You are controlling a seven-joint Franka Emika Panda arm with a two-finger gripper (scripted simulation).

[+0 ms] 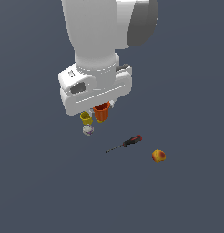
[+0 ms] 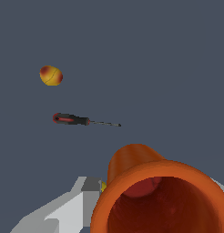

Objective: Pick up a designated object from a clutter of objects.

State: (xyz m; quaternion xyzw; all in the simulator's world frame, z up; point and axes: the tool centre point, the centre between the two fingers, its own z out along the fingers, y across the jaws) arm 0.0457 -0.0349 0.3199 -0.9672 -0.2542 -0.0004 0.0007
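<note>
1. Here, the white glossy Panda gripper [image 1: 103, 108] hangs above the flat dark grey-blue floor [image 1: 186, 200]; its fingers are mostly hidden under the blocky hand in the exterior view.
2. Small orange-red tapered cup with a round rim [image 1: 102, 112] sits right under the hand, between the fingers; the wrist view shows its wide smooth rim and hollow inside [image 2: 164, 200] close up, with a grey-white finger [image 2: 70, 207] pressed beside it, so the claw looks clenched on the cup.
3. Small yellow tapered cup [image 1: 86, 118] is just beside the orange-red cup, on the exterior view's left.
4. Whitish lumpy small object [image 1: 88, 130] lies just below the yellow cup.
5. Thin screwdriver with red-and-black handle and dark metal shaft [image 1: 124, 144] lies flat, apart from the cups.
6. Round yellow-and-red fruit, smooth skin [image 1: 158, 156], rests near the screwdriver's handle end, towards the exterior view's right.
</note>
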